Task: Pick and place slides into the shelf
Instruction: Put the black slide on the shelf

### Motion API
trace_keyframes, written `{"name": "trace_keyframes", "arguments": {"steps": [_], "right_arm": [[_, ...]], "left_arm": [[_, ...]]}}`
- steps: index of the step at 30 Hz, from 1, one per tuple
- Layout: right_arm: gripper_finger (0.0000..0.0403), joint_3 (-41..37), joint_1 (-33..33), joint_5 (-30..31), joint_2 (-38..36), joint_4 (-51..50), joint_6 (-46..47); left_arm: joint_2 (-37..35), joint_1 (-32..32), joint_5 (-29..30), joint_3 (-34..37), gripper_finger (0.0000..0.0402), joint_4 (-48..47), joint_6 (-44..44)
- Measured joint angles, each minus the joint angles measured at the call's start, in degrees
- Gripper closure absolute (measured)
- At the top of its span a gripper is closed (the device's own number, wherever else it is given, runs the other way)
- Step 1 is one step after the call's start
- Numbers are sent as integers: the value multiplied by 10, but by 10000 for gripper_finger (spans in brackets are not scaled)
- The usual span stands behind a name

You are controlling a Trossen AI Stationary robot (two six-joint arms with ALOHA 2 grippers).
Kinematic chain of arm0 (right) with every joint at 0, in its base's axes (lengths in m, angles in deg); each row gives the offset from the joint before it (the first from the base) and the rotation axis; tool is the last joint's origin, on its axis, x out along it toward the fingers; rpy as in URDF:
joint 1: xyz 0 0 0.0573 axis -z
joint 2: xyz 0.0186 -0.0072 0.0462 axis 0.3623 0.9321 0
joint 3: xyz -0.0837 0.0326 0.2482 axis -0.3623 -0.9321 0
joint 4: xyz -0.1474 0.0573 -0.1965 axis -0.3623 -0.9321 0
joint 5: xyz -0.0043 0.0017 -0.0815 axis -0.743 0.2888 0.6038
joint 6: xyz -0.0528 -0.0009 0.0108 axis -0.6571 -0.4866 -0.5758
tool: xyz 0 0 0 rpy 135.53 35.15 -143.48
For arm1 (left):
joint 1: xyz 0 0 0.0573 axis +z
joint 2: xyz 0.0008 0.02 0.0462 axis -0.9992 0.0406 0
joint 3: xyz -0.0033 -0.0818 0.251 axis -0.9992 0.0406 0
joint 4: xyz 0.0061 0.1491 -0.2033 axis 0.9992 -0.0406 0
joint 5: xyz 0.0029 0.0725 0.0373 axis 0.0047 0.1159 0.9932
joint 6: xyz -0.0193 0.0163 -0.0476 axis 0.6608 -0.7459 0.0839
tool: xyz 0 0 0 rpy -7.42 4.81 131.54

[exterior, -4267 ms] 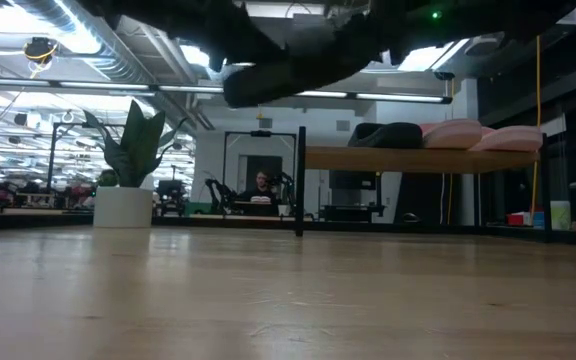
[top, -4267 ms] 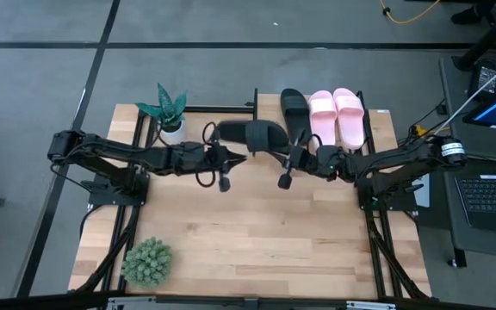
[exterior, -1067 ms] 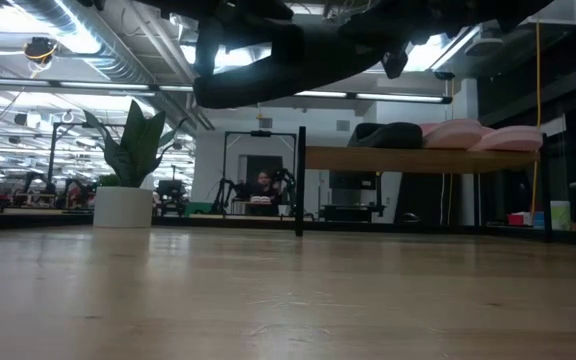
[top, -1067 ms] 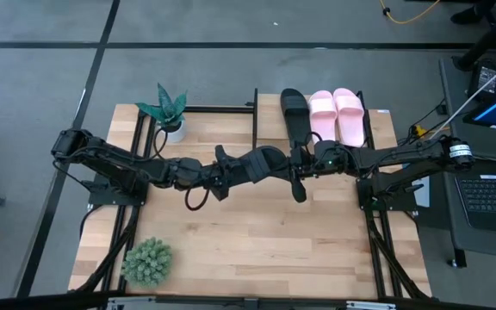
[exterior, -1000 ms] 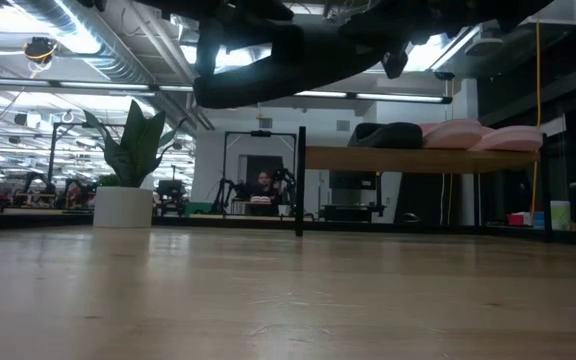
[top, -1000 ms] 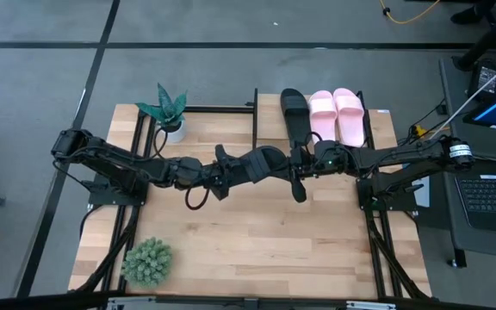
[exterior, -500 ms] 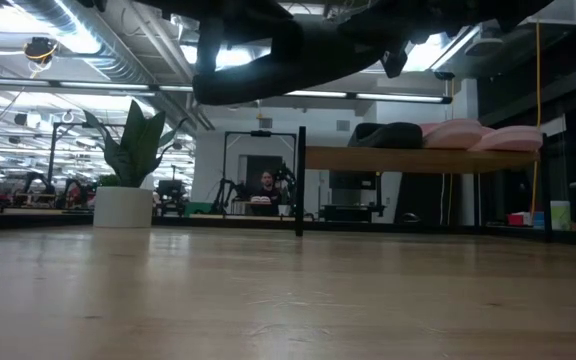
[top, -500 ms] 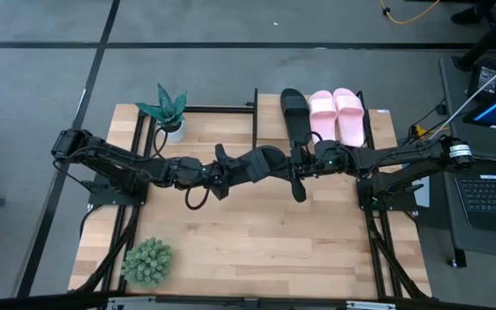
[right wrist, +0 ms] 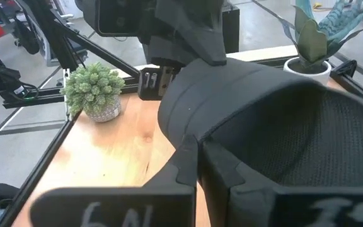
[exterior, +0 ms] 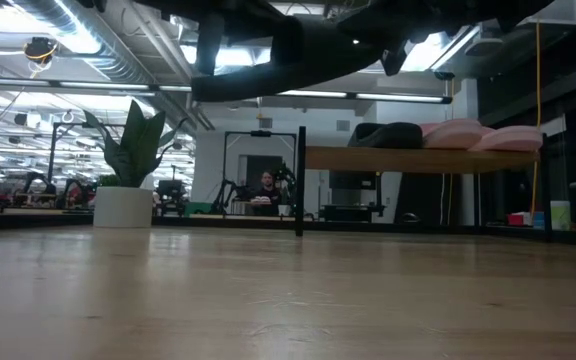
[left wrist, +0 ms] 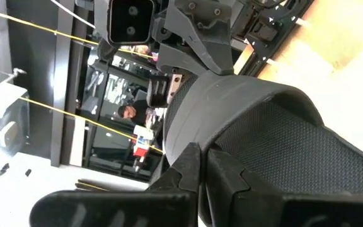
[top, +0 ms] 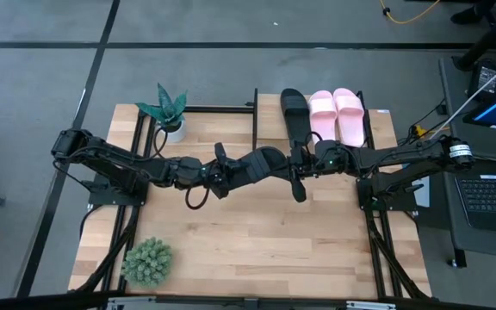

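A black foam slide with a wide strap hangs in the air above the middle of the light wooden desk, held from both ends by the two dark arms. The left end effector has its fingers pressed together on the end of this slide that points to the left side, and the right end effector is closed in the same way on the opposite end; in both wrist views the two fingers meet tightly on the edge of the dark, textured foam. In the low view the slide is well above the desk surface and touches nothing below it. The small light-wood shelf with thin black posts stands at the far edge of the desk, towards the right. On it lie a second black slide and, just beside it, the pale pink pair of slides, side by side. A green plant in a white pot stands at the far left of the desk, and a round, spiky green plant stands at the near left corner. A person is visible far behind in the room.
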Motion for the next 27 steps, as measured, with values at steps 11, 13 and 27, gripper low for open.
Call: {"name": "trace_keyframes", "arguments": {"steps": [11,13,27], "right_arm": [[303,0,0,39,0,3,-49],[277,0,0,38,0,3,-49],[204,0,0,206,-2,9,-168]], "left_arm": [[0,-2,60,0,399,-18,16],[0,-3,70,0,400,-21,16],[0,-5,188,0,401,-23,14]]}}
